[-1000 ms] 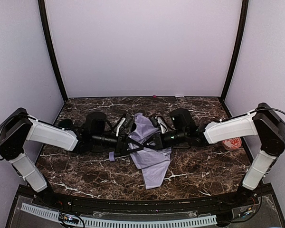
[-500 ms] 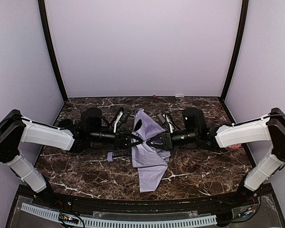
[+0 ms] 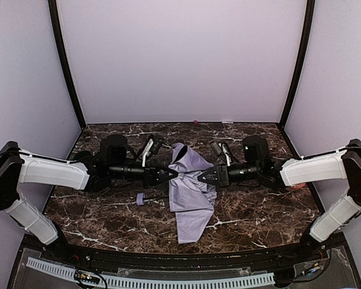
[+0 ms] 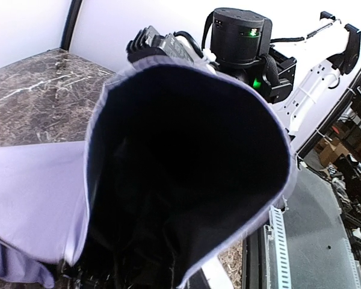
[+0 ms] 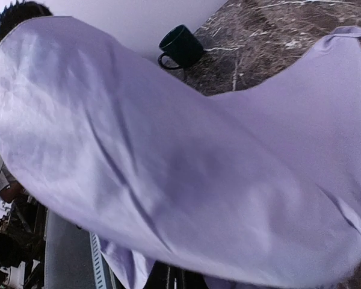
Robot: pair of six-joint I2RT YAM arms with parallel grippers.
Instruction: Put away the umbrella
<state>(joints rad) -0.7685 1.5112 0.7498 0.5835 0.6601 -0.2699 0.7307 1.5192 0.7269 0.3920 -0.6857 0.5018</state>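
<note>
Looks like a robot test booth in a lab or workshop: plain pale walls framed by black posts, a marble-patterned counter, a slotted cable duct along the near edge (cardboard boxes in the room beyond).

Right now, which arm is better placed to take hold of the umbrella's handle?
Left, probably. The handle lies on its side of the umbrella, close to the left gripper; the right gripper would have to cross over it. Both pairs of jaws are shut on the umbrella.
</note>
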